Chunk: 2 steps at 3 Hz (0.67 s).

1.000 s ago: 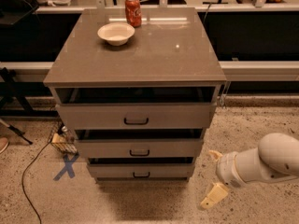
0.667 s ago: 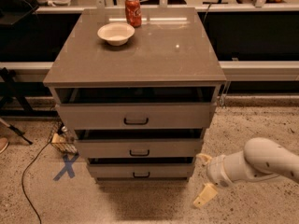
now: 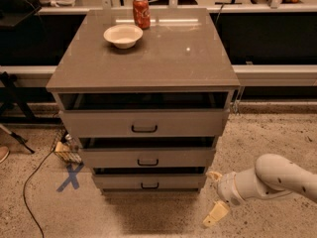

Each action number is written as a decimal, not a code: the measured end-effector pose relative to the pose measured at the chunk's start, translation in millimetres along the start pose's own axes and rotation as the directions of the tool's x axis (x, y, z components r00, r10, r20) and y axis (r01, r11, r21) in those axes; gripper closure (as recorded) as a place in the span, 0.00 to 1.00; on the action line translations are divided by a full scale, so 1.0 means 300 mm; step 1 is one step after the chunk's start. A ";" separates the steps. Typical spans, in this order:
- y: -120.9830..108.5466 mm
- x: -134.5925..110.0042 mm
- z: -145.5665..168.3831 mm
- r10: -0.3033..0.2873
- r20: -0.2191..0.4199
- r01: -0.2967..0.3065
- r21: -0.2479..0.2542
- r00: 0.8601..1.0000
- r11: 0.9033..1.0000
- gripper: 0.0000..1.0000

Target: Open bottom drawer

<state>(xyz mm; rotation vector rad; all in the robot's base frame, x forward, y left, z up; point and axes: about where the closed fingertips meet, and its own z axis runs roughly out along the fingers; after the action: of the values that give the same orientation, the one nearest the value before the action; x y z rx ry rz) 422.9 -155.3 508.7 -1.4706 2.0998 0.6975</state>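
Grey cabinet [image 3: 148, 73] stands left of the jaws, its lower right corner near them. Bare floor [image 3: 277, 133] right of and below the jaws leaves room to swing. Bottom drawer [image 3: 148, 181] sits left of the jaws, roughly level. Gripper [image 3: 214, 195] hangs low, jaws spread wide, holding nothing. Risks: an upper finger could clip the corner, and the small black handle [image 3: 149, 185], further left, is easy to miss or confuse with the middle drawer's.

The cabinet top [image 3: 163, 58] is smooth, semi-gloss grey; its 3 drawer fronts, the bottom drawer [image 3: 148, 182] included, look matt grey with black handles. Low at the cabinet's right, the gripper [image 3: 215, 195] looks like smooth cream plastic, over rough speckled floor [image 3: 277, 138]. The can [image 3: 141, 12] looks shiny.
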 end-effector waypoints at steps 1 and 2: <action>-0.020 0.072 0.130 -0.027 -0.054 0.027 -0.016 0.998 1.000 0.00; -0.053 0.153 0.297 -0.077 -0.091 0.076 -0.017 0.993 0.997 0.00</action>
<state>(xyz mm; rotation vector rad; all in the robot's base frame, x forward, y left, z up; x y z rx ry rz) 432.2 -134.2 409.8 -1.6094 2.0970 0.6275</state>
